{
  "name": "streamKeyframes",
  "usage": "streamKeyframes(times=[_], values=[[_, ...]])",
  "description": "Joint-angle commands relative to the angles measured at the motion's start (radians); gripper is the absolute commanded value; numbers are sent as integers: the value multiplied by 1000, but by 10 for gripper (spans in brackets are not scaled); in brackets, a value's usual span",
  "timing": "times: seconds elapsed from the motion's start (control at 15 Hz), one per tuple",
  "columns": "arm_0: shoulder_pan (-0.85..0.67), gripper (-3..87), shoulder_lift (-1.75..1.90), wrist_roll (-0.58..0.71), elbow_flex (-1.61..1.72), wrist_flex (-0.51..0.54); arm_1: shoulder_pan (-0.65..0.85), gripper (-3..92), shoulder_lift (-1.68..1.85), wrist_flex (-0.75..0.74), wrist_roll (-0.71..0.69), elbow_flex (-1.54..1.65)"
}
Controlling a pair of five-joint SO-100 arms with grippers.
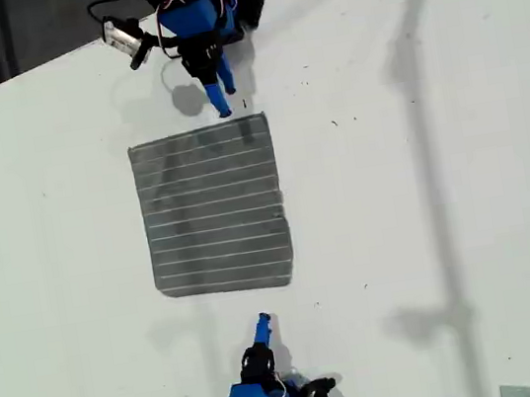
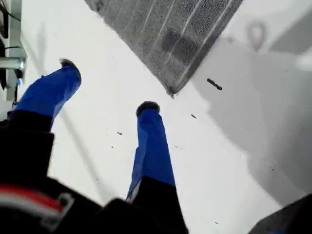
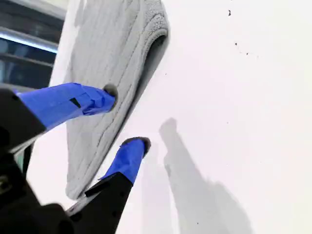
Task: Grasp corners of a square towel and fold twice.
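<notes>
Towel (image 1: 211, 206): lies flat and unfolded in the middle of the white desk (image 1: 423, 185), stripes running across the exterior view. No fold made yet.

First end effector (image 2: 107, 85): jaws spread, holding nothing. It sits on the far side of the exterior view, short of the towel's upper edge and apart from it, aimed roughly at the nearest corner (image 2: 170, 88).

Second end effector (image 3: 124, 117): also spread and empty. It stands at the towel's near edge – one fingertip over the cloth, the other over bare desk. Whether either tip touches cannot be told.

Risks, as judged:
- The second end effector stands along the near edge, short of its end. Closing there would likely lift a mid-edge pleat and give a skewed fold.
- The cloth is thin and flat on a smooth desk – a shallow approach may push it along or bunch it instead of getting a finger beneath.
- If one arm lifts before the other, the towel may twist and the edges will not meet.
</notes>
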Motion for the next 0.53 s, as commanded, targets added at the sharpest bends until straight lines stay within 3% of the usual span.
streamKeyframes(times=[0.0,0.13,0.4,0.47], values=[[-83,197,5,-545,-8,8,-77,177,2,11,28,-9],[-67,199,5,-494,0,-9,-78,175,2,11,26,-9],[-67,210,5,-552,0,-6,-94,175,2,8,5,-8],[-54,220,6,-529,0,-25,-118,223,-6,-31,-28,3]])
